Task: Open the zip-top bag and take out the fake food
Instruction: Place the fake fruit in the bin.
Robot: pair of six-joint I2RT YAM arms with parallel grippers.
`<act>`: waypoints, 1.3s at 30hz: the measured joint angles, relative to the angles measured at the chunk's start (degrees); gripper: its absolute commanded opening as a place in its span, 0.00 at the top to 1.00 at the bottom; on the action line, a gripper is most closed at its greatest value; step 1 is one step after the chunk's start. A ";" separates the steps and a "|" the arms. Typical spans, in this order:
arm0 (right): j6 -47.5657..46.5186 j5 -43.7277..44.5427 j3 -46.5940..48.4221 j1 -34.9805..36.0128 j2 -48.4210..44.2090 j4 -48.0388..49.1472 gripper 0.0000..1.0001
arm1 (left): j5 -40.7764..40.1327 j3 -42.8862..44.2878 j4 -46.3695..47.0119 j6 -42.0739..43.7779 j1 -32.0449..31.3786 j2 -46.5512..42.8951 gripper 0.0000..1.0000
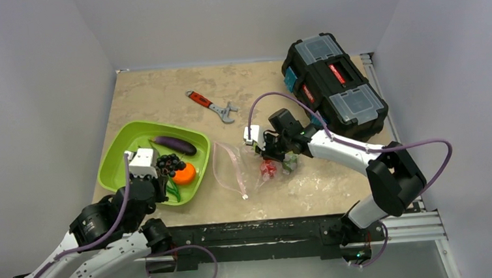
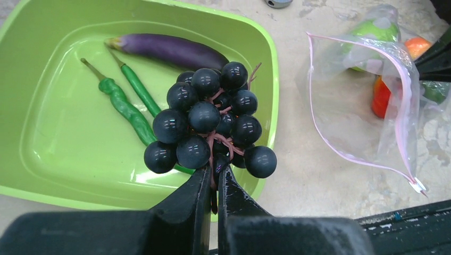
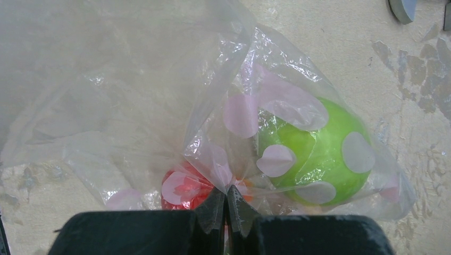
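Top view looks down over table [image 1: 155,86], left wrist close above green tray [image 2: 58,143], right wrist nearest zip-top bag [image 3: 133,106], common to all.

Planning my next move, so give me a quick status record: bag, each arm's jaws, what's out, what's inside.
bag: zip-top bag, mouth open, lying right of the green tray
left jaws: shut on stem of the grape bunch, over the tray
right jaws: shut on the bag's plastic
in tray: eggplant, green pods, orange
inside bag: green round fruit, red piece
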 measured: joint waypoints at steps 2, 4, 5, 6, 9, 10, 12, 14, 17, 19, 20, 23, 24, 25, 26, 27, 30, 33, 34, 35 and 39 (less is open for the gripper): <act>-0.02 0.02 0.00 0.00 0.04 0.00 1.00 | -1.22 0.00 0.04 0.00 0.04 0.09 1.00; -0.02 0.00 0.00 0.00 0.04 0.00 1.00 | -2.01 0.00 0.09 0.02 0.13 0.42 1.00; -0.02 0.00 0.02 0.00 0.04 0.00 1.00 | -2.25 0.00 0.15 0.07 0.26 0.70 1.00; -0.02 0.00 0.00 0.00 0.04 0.00 1.00 | -2.45 0.00 0.31 0.13 0.52 1.18 1.00; -0.04 0.00 0.00 0.00 0.04 -0.02 1.00 | -2.45 -0.04 1.33 0.59 1.86 3.28 1.00; -0.04 0.00 0.02 0.00 0.04 -0.02 1.00 | -2.32 -0.13 1.81 0.74 2.43 3.82 1.00; -0.02 0.00 0.02 0.00 0.04 -0.02 1.00 | -1.38 -0.48 3.19 1.60 4.46 4.90 1.00; -0.04 0.00 0.02 0.00 0.04 -0.02 1.00 | 0.74 -1.20 4.92 2.21 7.63 5.14 1.00; -0.04 0.00 0.00 0.00 0.04 -0.02 1.00 | 4.04 -2.40 6.95 3.30 12.81 5.09 1.00; -0.04 0.00 0.02 0.00 0.04 -0.02 1.00 | 5.88 -3.02 8.04 3.69 15.28 5.11 1.00; -0.04 0.00 0.00 0.00 0.04 -0.02 1.00 | 6.71 -3.19 8.33 3.85 16.26 5.16 1.00; -0.04 0.00 0.02 0.00 0.04 -0.02 1.00 | 8.57 -3.21 9.51 4.15 18.67 5.86 1.00; -0.04 0.00 0.02 0.00 0.04 -0.02 1.00 | 8.96 -3.21 9.79 4.13 19.17 6.14 1.00; -0.04 0.00 0.02 0.00 0.04 -0.02 1.00 | 9.53 -3.21 10.12 4.13 19.85 6.54 1.00; -0.07 0.00 0.00 0.00 0.04 -0.02 1.00 | 10.08 -3.21 10.51 4.13 20.61 6.99 1.00; -0.07 0.00 0.02 0.00 0.04 -0.02 1.00 | 10.56 -3.21 10.78 4.11 21.31 7.39 1.00; -0.04 0.00 0.02 0.00 0.04 -0.02 1.00 | 11.82 -3.34 11.37 4.07 23.30 8.17 1.00; -0.07 0.00 0.02 0.00 0.07 -0.04 1.00 | 12.63 -3.80 12.02 3.89 25.35 8.68 1.00; -0.07 0.00 0.00 0.00 0.07 -0.04 1.00 | 12.87 -3.91 12.07 3.85 26.08 8.90 1.00; -0.07 0.00 0.00 0.00 0.07 -0.04 1.00 | 13.03 -3.96 12.09 3.61 26.69 9.09 1.00; -0.20 0.00 0.02 0.00 0.09 -0.07 1.00 | 13.90 -4.00 12.13 3.21 29.42 10.08 1.00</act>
